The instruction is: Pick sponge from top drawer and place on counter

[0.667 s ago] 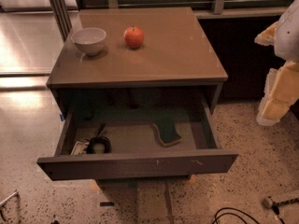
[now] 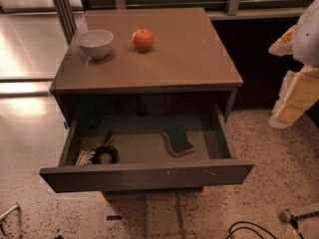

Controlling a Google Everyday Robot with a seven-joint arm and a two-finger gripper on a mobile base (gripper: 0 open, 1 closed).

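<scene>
sponge (image 2: 178,140), a flat wavy-edged pad, dark green scouring face over tan foam, lay right of centre in the open grey-brown top drawer (image 2: 149,176), unmoved since a moment before: grasp not begun. the white-and-yellow gripper (image 2: 296,96) hung at the right edge, well apart, without the sponge; its opening could not be told. the smooth, glossy brown counter (image 2: 174,59) stood above.
</scene>
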